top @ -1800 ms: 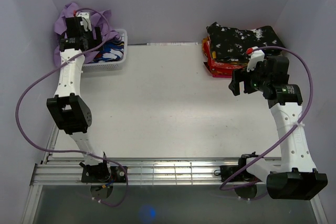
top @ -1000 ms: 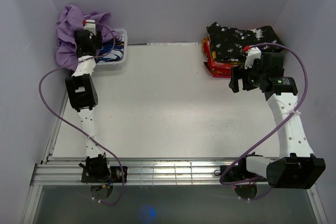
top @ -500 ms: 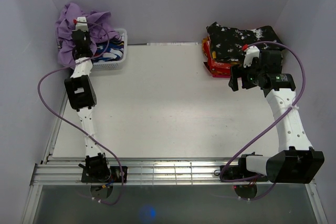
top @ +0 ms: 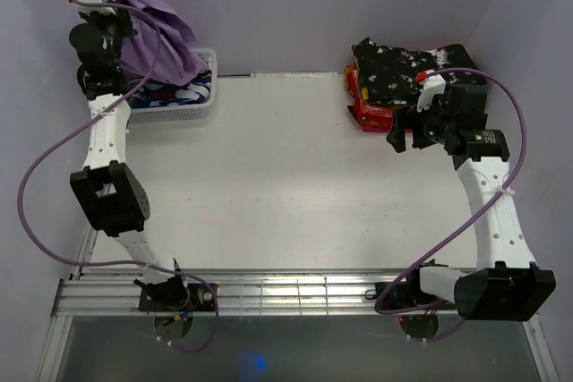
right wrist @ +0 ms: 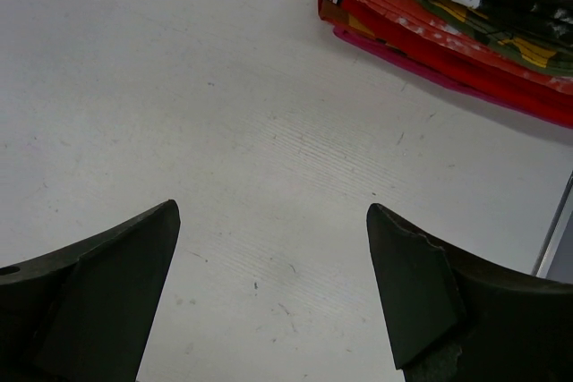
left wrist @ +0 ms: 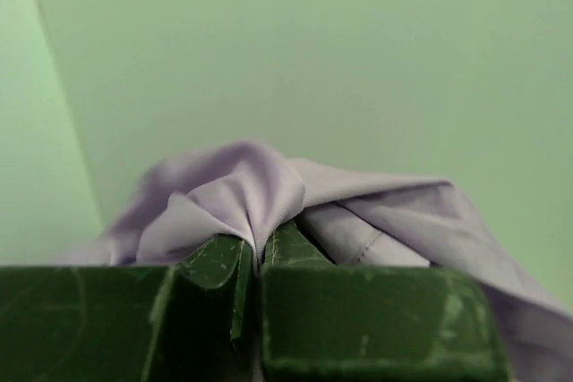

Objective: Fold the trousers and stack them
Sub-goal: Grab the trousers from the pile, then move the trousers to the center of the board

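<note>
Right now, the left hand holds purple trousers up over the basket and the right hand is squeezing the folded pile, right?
No. The right hand is open and holds nothing: the right wrist view shows bare table between its fingers, the folded pile beyond them. The left hand does hold the purple trousers up over the basket.

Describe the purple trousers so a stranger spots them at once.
Find the white basket at the table's far-left corner. The purple trousers hang over it from the left gripper. They are plain purple; the clothes beneath are blue-patterned.
</note>
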Robot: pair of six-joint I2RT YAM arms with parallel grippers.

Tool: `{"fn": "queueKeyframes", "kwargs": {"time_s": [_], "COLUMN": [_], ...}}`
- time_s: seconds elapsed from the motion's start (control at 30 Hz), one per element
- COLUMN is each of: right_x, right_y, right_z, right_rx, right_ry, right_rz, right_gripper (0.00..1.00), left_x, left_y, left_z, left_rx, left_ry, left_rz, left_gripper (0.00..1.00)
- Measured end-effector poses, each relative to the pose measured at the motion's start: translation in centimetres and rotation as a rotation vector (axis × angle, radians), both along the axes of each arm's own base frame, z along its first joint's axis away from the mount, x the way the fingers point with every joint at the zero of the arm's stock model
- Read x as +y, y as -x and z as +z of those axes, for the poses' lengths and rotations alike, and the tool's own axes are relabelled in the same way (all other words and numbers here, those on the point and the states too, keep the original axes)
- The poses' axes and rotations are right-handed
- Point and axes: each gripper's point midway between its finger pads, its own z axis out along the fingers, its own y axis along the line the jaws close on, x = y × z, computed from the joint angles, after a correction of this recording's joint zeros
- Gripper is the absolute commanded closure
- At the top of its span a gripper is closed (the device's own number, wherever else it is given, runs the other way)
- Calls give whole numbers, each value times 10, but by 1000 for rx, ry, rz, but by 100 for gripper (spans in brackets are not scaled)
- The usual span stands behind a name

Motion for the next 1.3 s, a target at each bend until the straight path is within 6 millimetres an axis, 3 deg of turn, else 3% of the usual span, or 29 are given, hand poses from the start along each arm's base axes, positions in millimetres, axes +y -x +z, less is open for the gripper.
{"fn": "queueKeyframes", "kwargs": {"time_s": [0.13, 0.23, 0.37, 0.6, 0.73, 0.9, 1.1, 1.3], "right_x": [6, 11, 17, 30, 39, 64, 143, 230], "right_y": [1, 0, -1, 7, 13, 25, 34, 18], "right_z": [15, 23, 31, 32, 29, 20, 18, 19], "right_rx": [-60, -89, -128, -167, -177, -235, -355, -498], "right_ry": [-21, -38, -59, -106, -140, -194, -226, -244], "right_rz": [27, 51, 82, 149, 203, 314, 567, 740], "right_gripper": [10, 10, 10, 10, 10, 10, 10, 10], "left_x": [-41, -72, -106, -142, -159, -190, -213, -222], "left_y": [70, 118, 159, 198, 211, 213, 222, 236], "left_z": [90, 134, 169, 225, 242, 239, 255, 263], "left_rx": [-151, -226, -260, -291, -281, -223, -246, -269], "left_ry": [3, 19, 65, 193, 283, 359, 347, 332], "left_rz": [-149, -276, -456, -711, -835, -952, -1030, -1061], "left_gripper": [100, 100, 100, 100, 100, 100, 100, 100]}}
